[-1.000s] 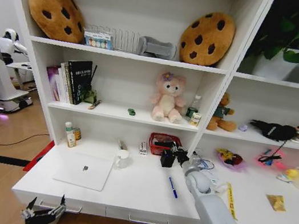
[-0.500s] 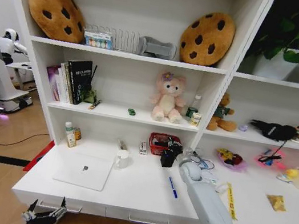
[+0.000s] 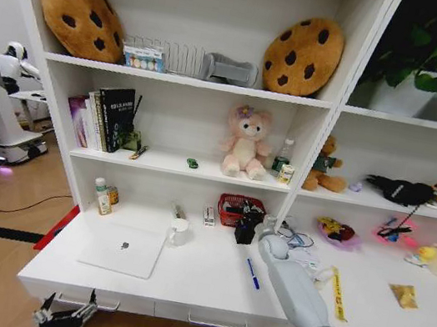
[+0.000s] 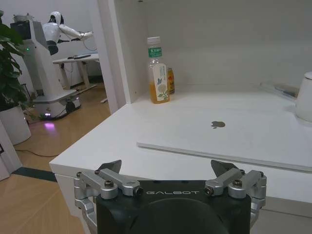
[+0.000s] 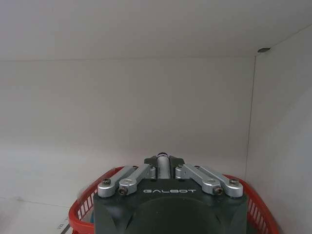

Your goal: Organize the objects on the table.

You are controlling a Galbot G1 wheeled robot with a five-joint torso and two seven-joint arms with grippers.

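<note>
— Jaws on the right gripper [image 5: 164, 163]? Closed, clamped on a small dark pen-like thing, just above the red basket [image 5: 85, 209] at the back of the table [image 3: 206, 284].

— And the left gripper [image 4: 170, 170]?

— Fingers spread wide, nothing between them, low at the table's front edge, near the silver laptop [image 4: 234, 134].

— Other things?

— Blue pen [image 3: 252, 273] lies beside the right arm, yellow measuring strip [image 3: 339, 292] further right. Green-labelled bottle [image 4: 158, 78] stands behind the laptop, by the shelf wall.
</note>
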